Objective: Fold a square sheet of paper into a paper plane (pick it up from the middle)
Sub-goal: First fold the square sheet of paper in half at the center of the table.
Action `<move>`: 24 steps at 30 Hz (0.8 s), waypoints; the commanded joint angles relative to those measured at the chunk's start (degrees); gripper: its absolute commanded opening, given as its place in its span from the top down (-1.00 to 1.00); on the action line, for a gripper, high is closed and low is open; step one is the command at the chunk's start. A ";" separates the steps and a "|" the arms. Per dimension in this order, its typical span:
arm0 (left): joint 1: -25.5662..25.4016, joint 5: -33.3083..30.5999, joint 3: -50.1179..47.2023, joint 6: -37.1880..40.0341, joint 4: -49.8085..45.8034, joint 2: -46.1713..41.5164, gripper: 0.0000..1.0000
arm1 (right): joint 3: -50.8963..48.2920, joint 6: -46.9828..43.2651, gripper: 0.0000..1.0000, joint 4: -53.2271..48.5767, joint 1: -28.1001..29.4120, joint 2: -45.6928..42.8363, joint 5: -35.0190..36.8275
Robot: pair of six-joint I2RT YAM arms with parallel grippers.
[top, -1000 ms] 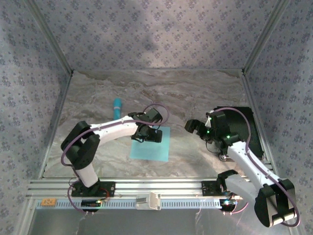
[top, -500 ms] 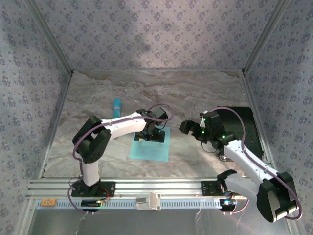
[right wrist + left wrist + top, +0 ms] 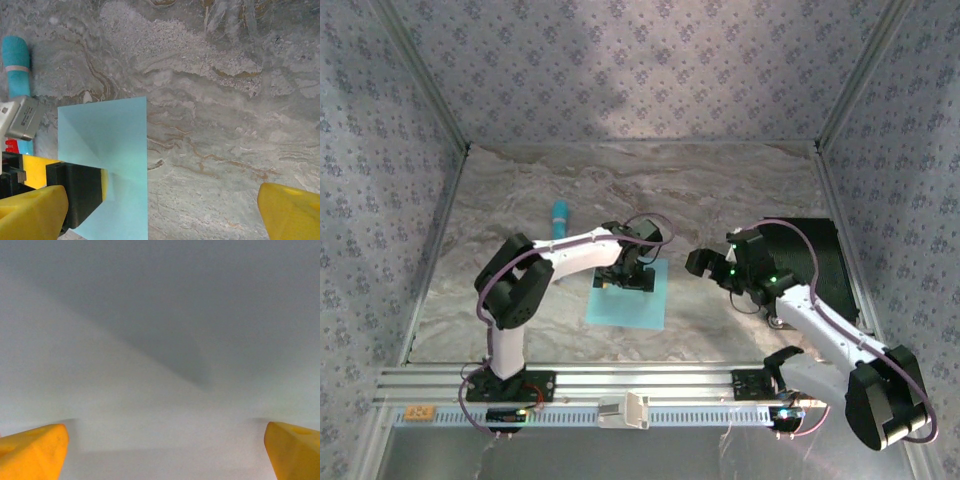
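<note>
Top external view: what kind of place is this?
Probably an enclosed robot test cell: patterned walls boxing in a marble-look tabletop, with the left arm and right arm bolted to an aluminium rail at its near edge.

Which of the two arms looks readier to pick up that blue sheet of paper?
Left. The left gripper, open, is right over the square sheet of paper; the right gripper, also open, hangs beside it over the table.

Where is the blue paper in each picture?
Top external: the square sheet of paper lies mid-table, under the left arm's fingers.
Left wrist: probably the pale creased surface between those fingers.
Right wrist: lower left.
Shared landmark: the turquoise stick, in the top and right wrist views.
</note>
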 commanded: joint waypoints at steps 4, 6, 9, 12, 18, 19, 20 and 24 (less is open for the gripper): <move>0.68 0.75 1.38 1.36 -1.04 1.22 -0.99 | -0.35 -0.69 -0.98 0.43 1.56 0.31 2.99; 0.67 1.33 1.29 1.41 -0.73 1.51 -0.99 | -0.40 -0.65 -0.98 0.42 1.68 0.58 3.24; 0.69 3.16 0.29 1.08 0.94 1.61 -0.99 | -0.19 -0.57 -0.98 0.22 1.88 1.07 3.60; 0.60 3.05 0.23 0.95 1.02 1.76 -0.99 | -0.17 -0.23 -0.98 0.14 1.99 1.63 3.97; 0.53 1.93 1.61 0.37 -1.29 0.94 -0.99 | 0.21 0.62 -0.98 -0.07 2.17 2.52 4.48; 0.49 2.23 2.18 0.37 -1.88 1.14 -0.99 | 0.33 0.77 -0.98 -0.28 2.17 2.52 4.58; 0.53 2.36 2.41 0.40 -2.01 1.16 -0.99 | 0.42 0.82 -0.98 -0.17 2.25 2.52 4.59; 0.41 2.05 2.12 0.26 -1.81 2.12 -0.99 | 0.67 0.87 -0.98 -0.27 2.34 2.72 5.13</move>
